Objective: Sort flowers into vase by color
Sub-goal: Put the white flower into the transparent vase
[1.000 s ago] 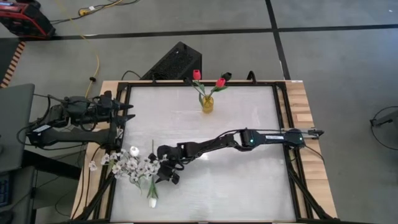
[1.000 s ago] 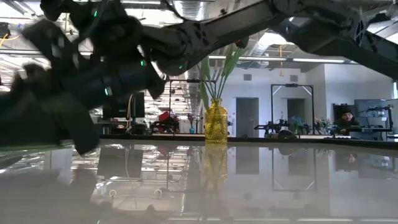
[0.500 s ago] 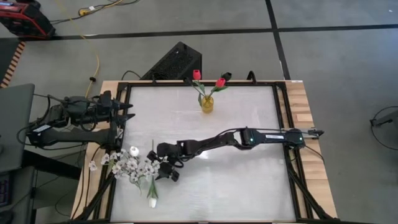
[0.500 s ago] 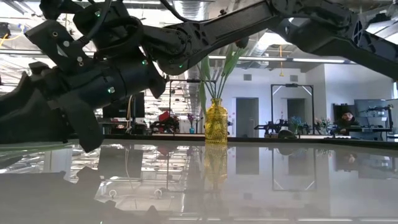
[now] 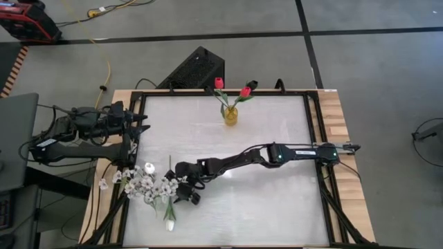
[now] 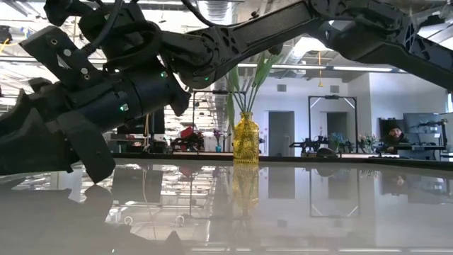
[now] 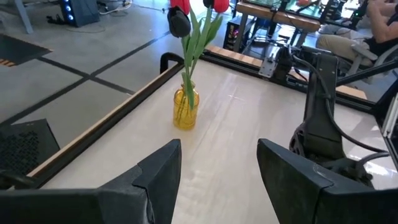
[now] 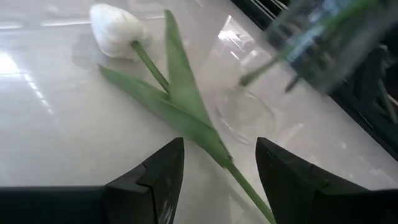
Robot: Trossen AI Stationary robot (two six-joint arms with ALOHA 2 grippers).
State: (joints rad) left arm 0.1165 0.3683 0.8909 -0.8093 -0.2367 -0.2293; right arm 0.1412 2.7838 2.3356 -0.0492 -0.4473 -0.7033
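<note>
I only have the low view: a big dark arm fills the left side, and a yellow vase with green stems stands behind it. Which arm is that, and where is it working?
Observer: That is the right arm. The right gripper hangs over the loose white flowers near the table's left side, across from the vase. The left gripper waits open at the left edge.
Operator: Is it holding anything?
Observer: No. The right wrist view shows its fingers open, with the green stem of a lying white tulip bud running between them.
Operator: What blooms are in the vase?
Observer: The yellow glass vase holds two red tulip buds.
</note>
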